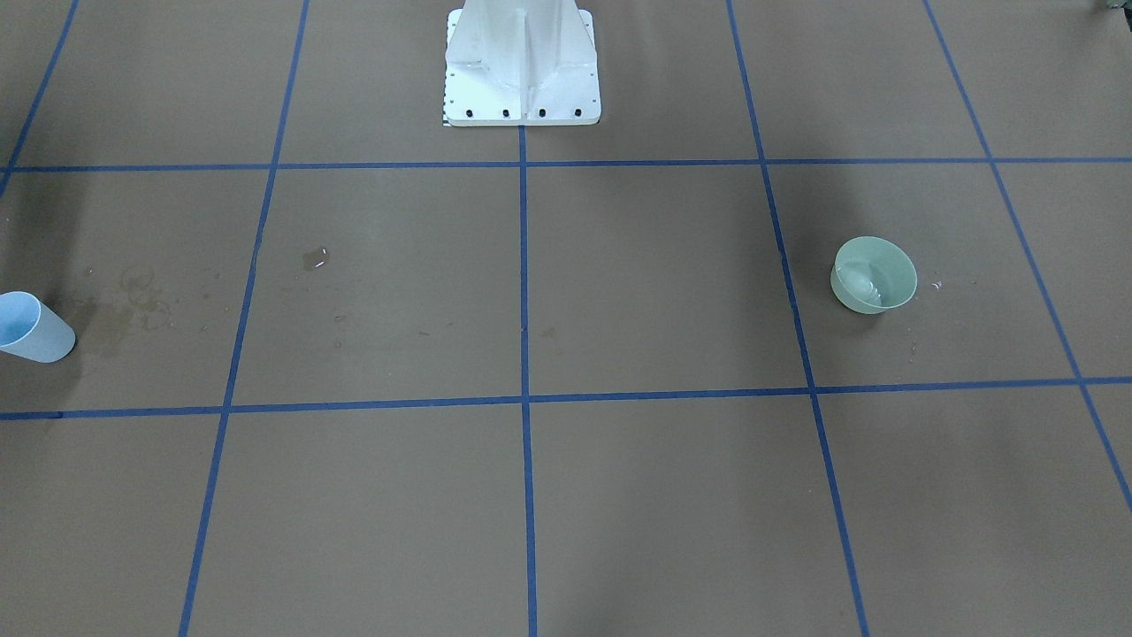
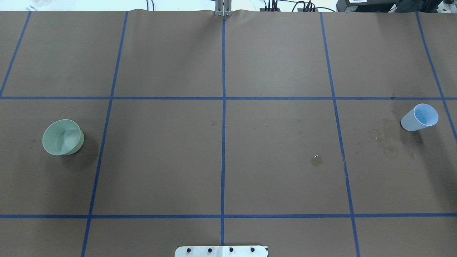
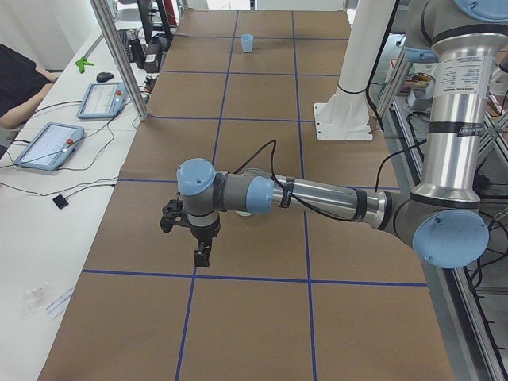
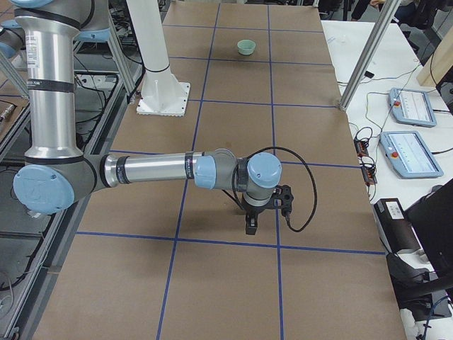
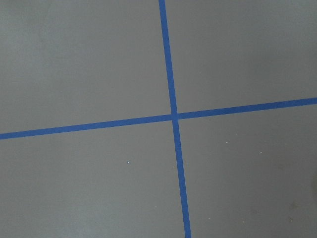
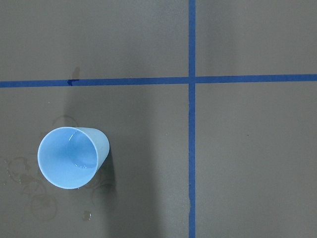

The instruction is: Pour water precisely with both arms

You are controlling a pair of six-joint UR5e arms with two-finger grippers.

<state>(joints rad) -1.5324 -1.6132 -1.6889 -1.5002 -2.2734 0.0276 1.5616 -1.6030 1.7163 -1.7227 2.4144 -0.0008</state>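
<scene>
A light blue cup (image 6: 73,157) stands upright on the brown table paper at the robot's right, also seen as the cup (image 2: 420,117). A faint glint of water (image 6: 79,164) shows at its bottom. A pale green bowl (image 2: 63,137) sits at the robot's left, with a rippled sheen (image 1: 862,283) inside. My left arm (image 3: 317,198) reaches over the table with its gripper (image 3: 202,258) pointing down. My right arm (image 4: 156,170) does the same with its gripper (image 4: 251,228). Both grippers show only in the side views, so I cannot tell their state.
The white pedestal (image 1: 522,71) is bolted at the robot's side of the table. A small wet patch (image 2: 316,160) and dried ring stains (image 2: 387,142) mark the paper. Blue tape lines (image 5: 173,117) form a grid. A person's arm (image 3: 20,87) and tablets (image 3: 46,145) are beside the table.
</scene>
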